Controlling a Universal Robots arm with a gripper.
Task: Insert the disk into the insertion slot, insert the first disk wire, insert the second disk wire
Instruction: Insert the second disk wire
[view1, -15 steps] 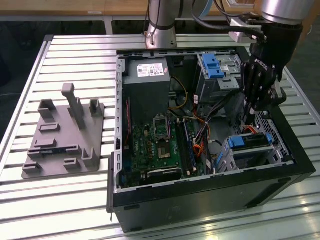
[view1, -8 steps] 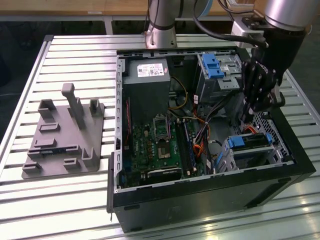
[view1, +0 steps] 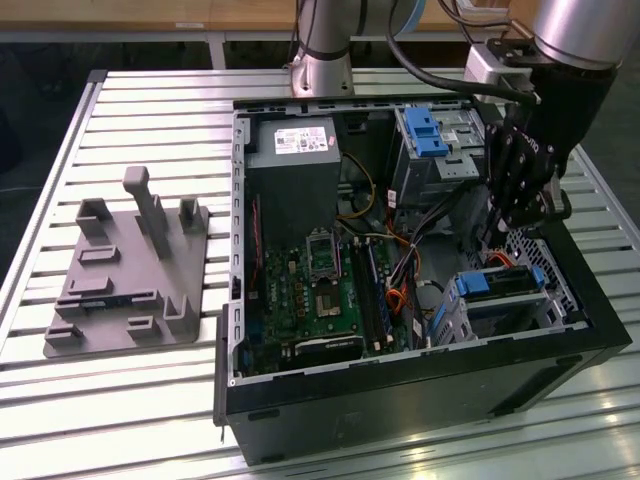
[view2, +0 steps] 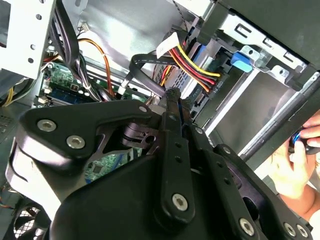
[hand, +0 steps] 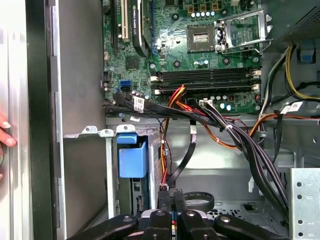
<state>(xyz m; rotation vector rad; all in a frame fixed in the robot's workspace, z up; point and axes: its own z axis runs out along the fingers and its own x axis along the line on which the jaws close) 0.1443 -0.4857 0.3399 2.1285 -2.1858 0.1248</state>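
Blue-framed silver-grey disk (view1: 500, 283) sat in the grey perforated metal insertion slot (view1: 510, 310) while the black claw (hand: 171, 196) pinched shut on a black flat wire (hand: 186, 155).

Robotics lab / test bench setup. An open desktop PC case (view1: 400, 380) lies on its side on a slatted aluminium worktable (view1: 150, 110), w/ a robot arm base (view1: 322, 50) bolted at the table's far edge. A grey 3D-printed-looking fixture plate (view1: 130, 270) sits on the exterior view's left. Wooden desks (view1: 150, 15) stand behind. A person's hand (view2: 300, 165) shows in the second wrist view, close to the case.
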